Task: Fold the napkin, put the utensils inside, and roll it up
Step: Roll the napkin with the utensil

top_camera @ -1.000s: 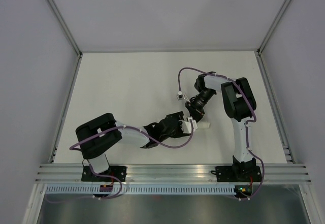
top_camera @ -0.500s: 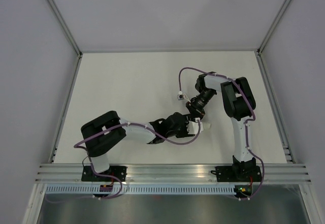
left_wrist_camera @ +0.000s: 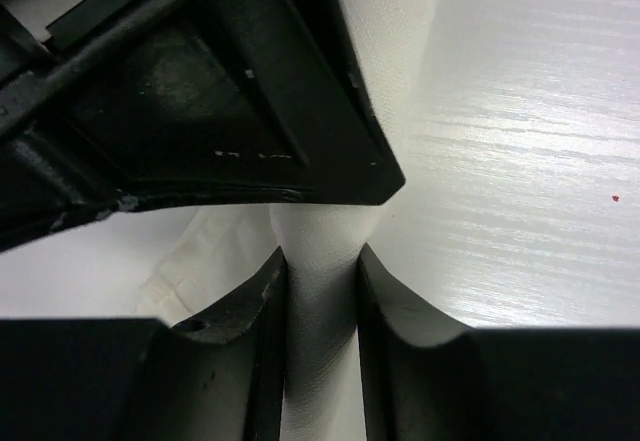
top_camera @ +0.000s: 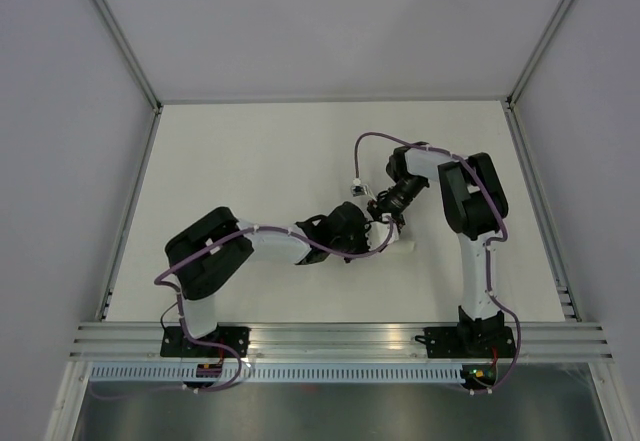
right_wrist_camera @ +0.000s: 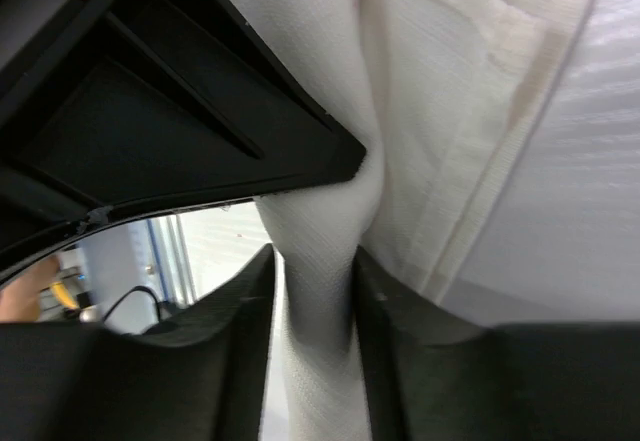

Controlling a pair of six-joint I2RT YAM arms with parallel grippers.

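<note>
The napkin [top_camera: 402,249] is a tight white roll, mostly hidden under the two grippers in the top view. My left gripper [top_camera: 373,244] reaches it from the left. In the left wrist view both fingers of my left gripper [left_wrist_camera: 320,273] press on the roll [left_wrist_camera: 385,21], shut on it. My right gripper [top_camera: 386,226] comes down on it from behind. In the right wrist view my right gripper [right_wrist_camera: 315,266] has the cloth [right_wrist_camera: 440,111] filling its jaws, pinched at the waist. Each wrist view shows the other gripper's black finger close above. The utensils are hidden.
The cream table [top_camera: 250,181] is walled by grey panels on the left, back and right. An aluminium rail [top_camera: 340,336] runs along the near edge by the arm bases. Purple cables loop over both arms.
My left arm has come down a little onto the roll, and its wide-open jaws have closed on the cloth. The right gripper has eased its squeeze.
</note>
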